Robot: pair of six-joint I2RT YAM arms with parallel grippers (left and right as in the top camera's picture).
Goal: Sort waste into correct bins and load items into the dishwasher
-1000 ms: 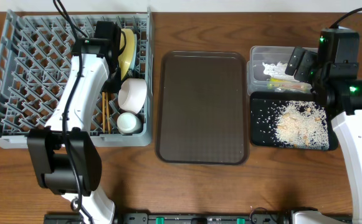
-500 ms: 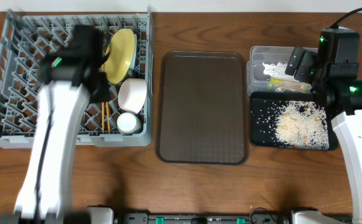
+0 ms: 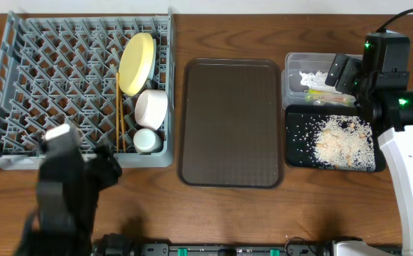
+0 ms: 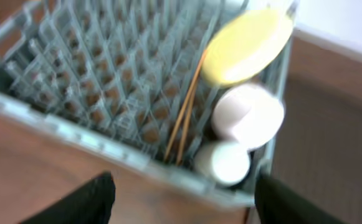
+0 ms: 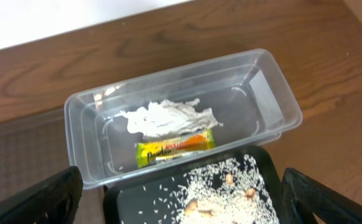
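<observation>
The grey dish rack (image 3: 43,85) holds the yellow plate (image 3: 136,62) on edge, a white bowl (image 3: 151,107), a small white cup (image 3: 146,139) and the chopsticks (image 3: 120,117); the left wrist view shows them too, the plate (image 4: 246,46) included. No light blue bowl shows. My left gripper (image 4: 184,186) is open and empty, blurred, just in front of the rack's near edge. My right gripper (image 3: 342,73) is open and empty above the clear tub (image 3: 295,60), which holds the wrapper (image 5: 176,146) and white paper (image 5: 165,118). Rice scraps (image 3: 342,142) lie on the black tray (image 3: 295,153).
A large brown serving tray (image 3: 231,121) lies between the rack and the two bins, with nothing on it. The left arm's blurred body (image 3: 67,192) is over the front left of the table.
My left arm has pulled back from the rack's right columns toward the table's front left. The yellow plate stays propped in the rack. The right arm has not moved.
</observation>
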